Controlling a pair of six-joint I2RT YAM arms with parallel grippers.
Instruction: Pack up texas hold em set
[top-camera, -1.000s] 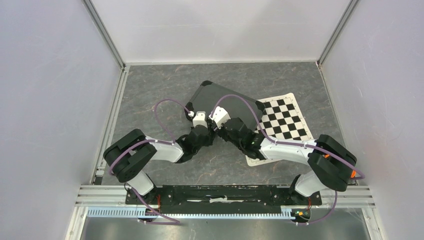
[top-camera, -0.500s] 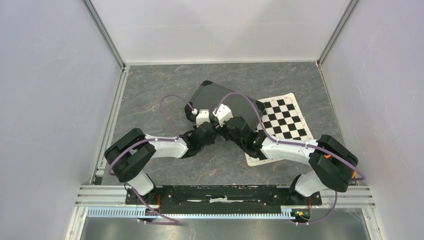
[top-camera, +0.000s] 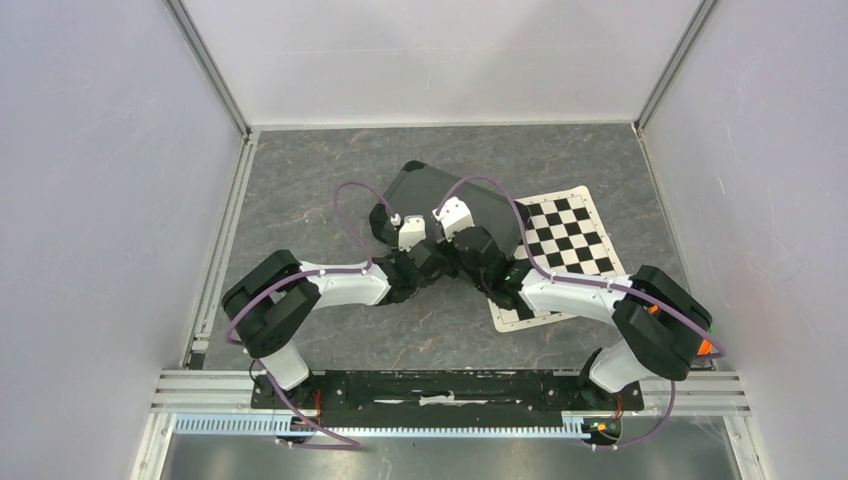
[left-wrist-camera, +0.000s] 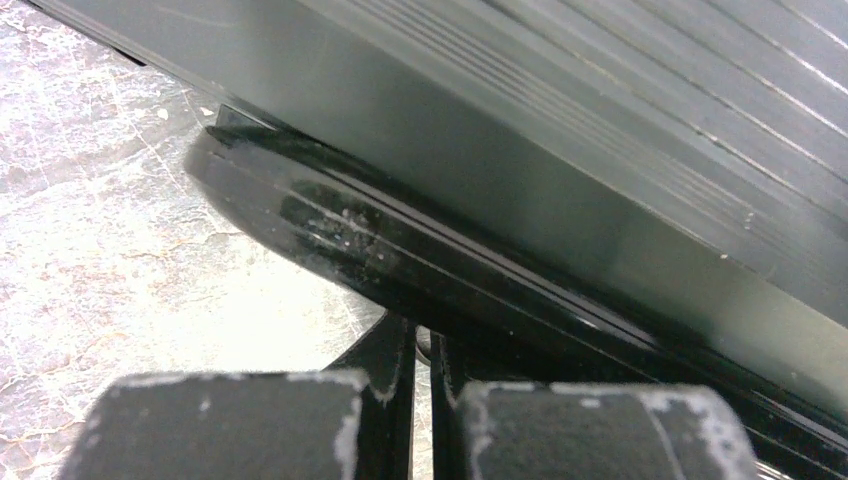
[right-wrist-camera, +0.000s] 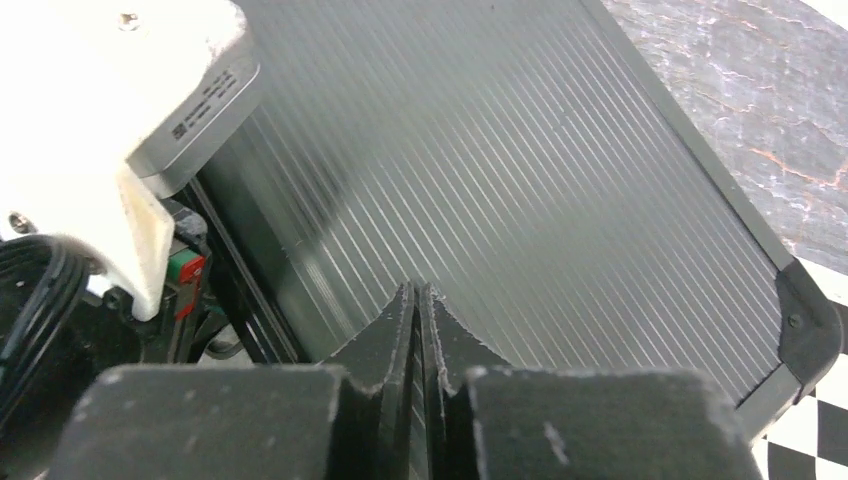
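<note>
The black hard case (top-camera: 425, 188) of the texas hold em set lies closed on the grey table, turned at an angle. Its ribbed lid (right-wrist-camera: 520, 170) fills the right wrist view. My right gripper (right-wrist-camera: 419, 295) hovers low over the lid's near edge, shut, with nothing between its fingers. The case's curved black handle (left-wrist-camera: 330, 235) juts from its near side (left-wrist-camera: 600, 130). My left gripper (left-wrist-camera: 424, 335) is shut, its tips tucked under the handle. From above, the left gripper (top-camera: 408, 230) and right gripper (top-camera: 455, 216) sit side by side at the case's near edge. Chips, cards and dice are out of view.
A black-and-white checkered mat (top-camera: 570, 235) lies on the table right of the case, partly under the right arm; its corner (right-wrist-camera: 815, 440) shows beside the case. The left arm's white wrist camera (right-wrist-camera: 130, 110) sits close to my right fingers. White walls enclose the table.
Both grippers have closed. The left gripper has barely moved from its place at the case's handle. The right gripper has edged slightly farther over the lid.
</note>
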